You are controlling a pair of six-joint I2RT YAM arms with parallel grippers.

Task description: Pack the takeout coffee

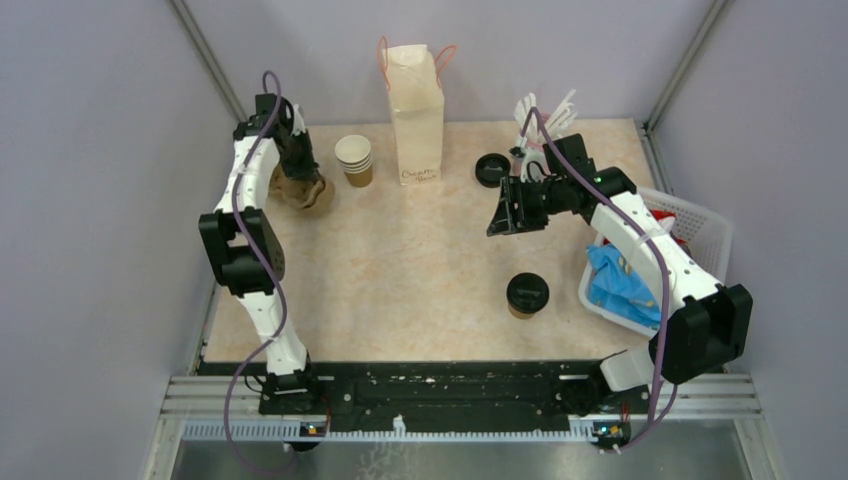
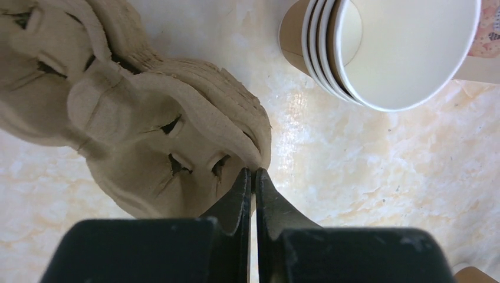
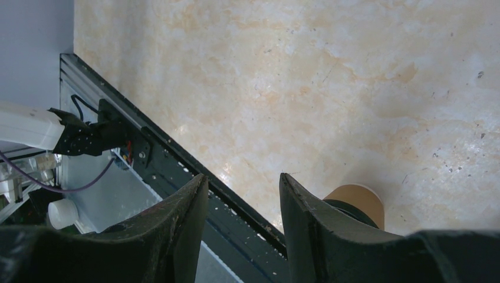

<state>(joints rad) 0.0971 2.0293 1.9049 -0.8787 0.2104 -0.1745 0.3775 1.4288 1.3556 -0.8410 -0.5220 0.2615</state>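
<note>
— What's on the worktop (image 1: 400, 290), biggest first?

— The paper bag (image 1: 417, 125) stands upright and open at the middle of the far edge. I judge that's where everything ends up. The white basket (image 1: 700, 225) sits at the right edge and I doubt it matters here.

— And your left arm?

— I have the left gripper (image 2: 254, 174) at the far left corner, on the stack of pulp carriers (image 2: 135, 135). Its fingers are together right at the stack's rim. I can't tell whether any pulp is caught between them. I'd want one carrier peeled off as a seat for the cup.

— Where's the coffee?

— The takeout coffee (image 1: 526, 294) stands upright with its lid on, toward the near right corner, just beside the basket. Nothing touches it. My right gripper (image 1: 503, 210) hovers over mid-worktop, jaws apart on nothing. The cup peeks past one finger in its wrist view. I think the arm is parked clear there, ready to take the cup.
</note>
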